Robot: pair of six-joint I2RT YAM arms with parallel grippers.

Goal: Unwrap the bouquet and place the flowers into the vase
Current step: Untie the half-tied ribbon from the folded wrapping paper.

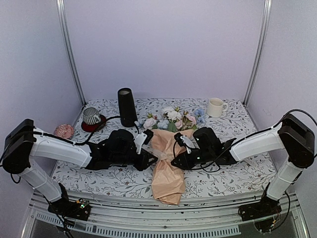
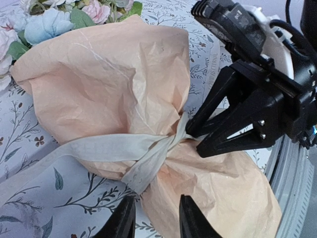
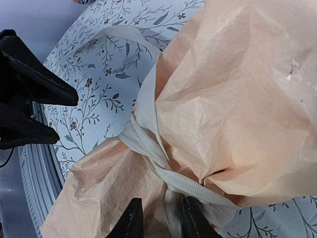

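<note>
Bouquet point(image 1: 168, 166) x1, vase point(image 1: 127, 106) x1, mug point(image 1: 215, 107) x1, striped cup point(image 1: 91, 115) x1.

A white mug with a handle point(image 1: 215, 107) stands at the back right. A striped cup point(image 1: 91, 115) sits on a red saucer point(image 1: 88, 127). A pink patterned dish point(image 1: 63, 131) lies beside it. A white tablecloth with leaves and flowers point(image 1: 237, 173) is under all of them.

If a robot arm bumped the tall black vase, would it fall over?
Probably: the vase is tall, slim and standing upright, so a bump near its top could tip it. It looks round and rigid, so it might then roll.
</note>
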